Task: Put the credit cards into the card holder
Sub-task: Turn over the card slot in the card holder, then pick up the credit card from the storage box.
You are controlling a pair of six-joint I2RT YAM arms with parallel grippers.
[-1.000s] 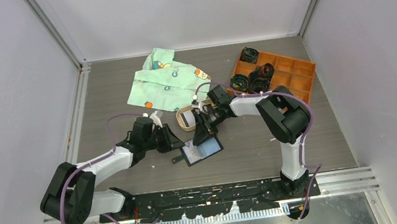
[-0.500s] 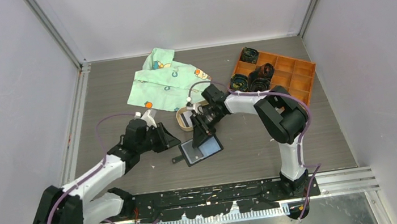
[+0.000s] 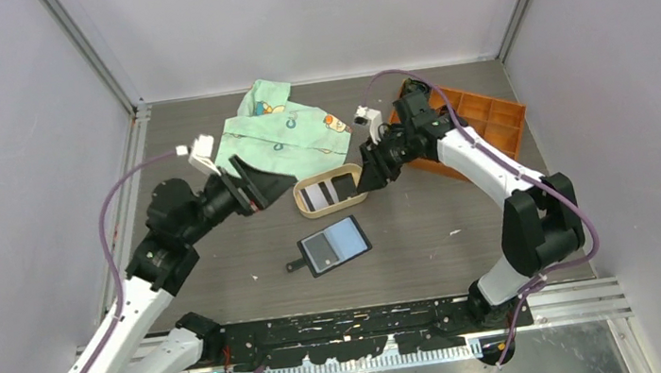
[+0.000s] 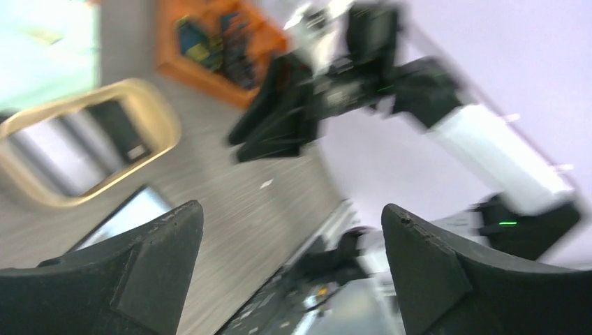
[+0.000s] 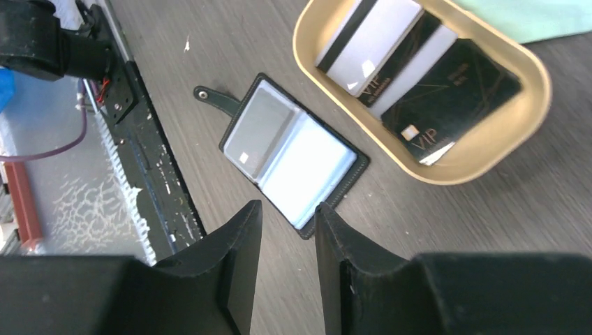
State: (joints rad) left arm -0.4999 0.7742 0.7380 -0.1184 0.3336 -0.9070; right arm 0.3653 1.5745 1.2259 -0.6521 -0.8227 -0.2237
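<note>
The black card holder lies open and flat on the table, snap tab to the left, with a greyish card showing in one pocket. More credit cards, whitish and black, lie in the tan oval tray just behind it. My left gripper hangs raised to the left of the tray, jaws wide open and empty. The right gripper hovers at the tray's right end. Its jaws stand a narrow gap apart with nothing between them, and the card holder lies in front and to the left of its fingertips.
A pale green printed cloth lies behind the tray. An orange compartment box with dark rolled items sits at the back right, under the right forearm. The black base rail runs along the near edge.
Both arms have lifted off the card holder and drawn back, the left one straight up, the right one toward the back right. The left jaws have opened wide. The tray now shows.
</note>
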